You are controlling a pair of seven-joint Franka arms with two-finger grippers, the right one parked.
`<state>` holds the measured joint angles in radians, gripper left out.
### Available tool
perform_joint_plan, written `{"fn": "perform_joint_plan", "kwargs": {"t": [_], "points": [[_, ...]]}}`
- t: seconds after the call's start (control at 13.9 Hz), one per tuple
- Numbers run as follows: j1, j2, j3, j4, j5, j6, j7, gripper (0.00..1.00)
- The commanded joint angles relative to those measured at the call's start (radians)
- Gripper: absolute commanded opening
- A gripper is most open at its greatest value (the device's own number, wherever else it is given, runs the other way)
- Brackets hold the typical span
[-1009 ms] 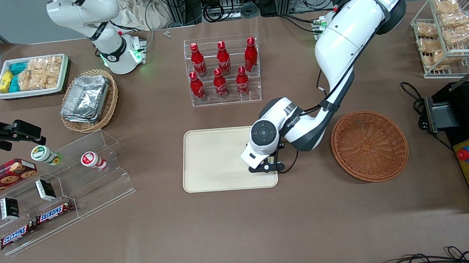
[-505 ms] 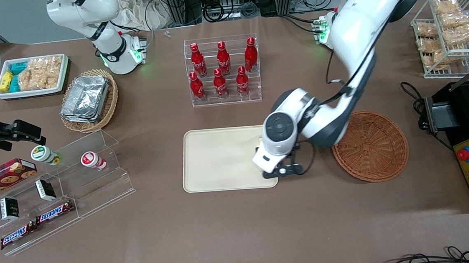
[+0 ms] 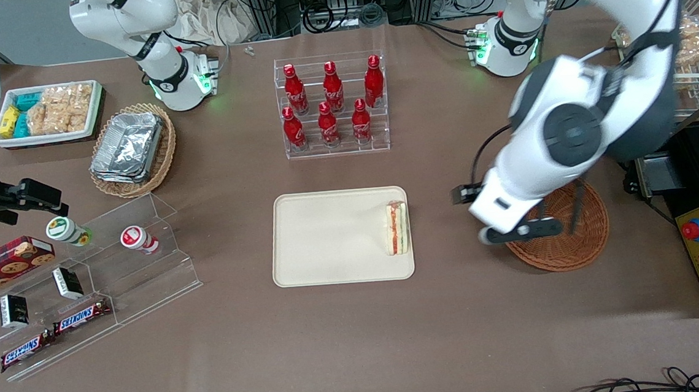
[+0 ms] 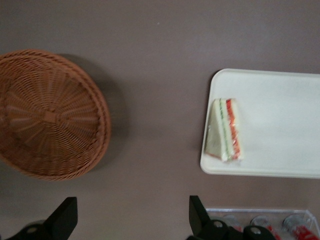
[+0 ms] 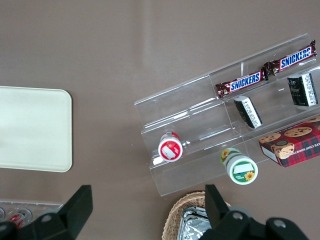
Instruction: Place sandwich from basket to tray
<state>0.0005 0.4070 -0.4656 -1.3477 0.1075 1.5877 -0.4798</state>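
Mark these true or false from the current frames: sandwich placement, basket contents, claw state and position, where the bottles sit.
1. The sandwich lies on the tray, at the edge nearest the basket. True.
2. The basket still holds a second sandwich. False: the wrist view shows only bare wicker inside the basket.
3. The claw is shut on the sandwich. False: its fingers are spread apart with nothing between them, and the sandwich sits alone on the tray.
4. The claw hangs above the basket's rim, off the tray. True.
5. The red bottles stand on the tray. False: they stand in a clear rack farther from the front camera than the tray.
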Motion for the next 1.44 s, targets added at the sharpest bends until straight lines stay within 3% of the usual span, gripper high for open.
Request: {"fn": "perform_joint_plan", "kwargs": {"t": [0.0, 0.43, 0.65, 0.86, 1.37], "points": [[0.036, -0.051, -0.004, -0.045, -0.026, -0.052, 0.102, 1.00], [0.049, -0.209, 0.108, -0.206, -0.035, -0.042, 0.326, 1.00], [0.015, -0.296, 0.269, -0.283, -0.119, -0.026, 0.498, 1.00], [0.001, -0.324, 0.376, -0.300, -0.137, -0.026, 0.601, 1.00], [0.006, -0.268, 0.386, -0.197, -0.114, -0.043, 0.609, 1.00]]}}
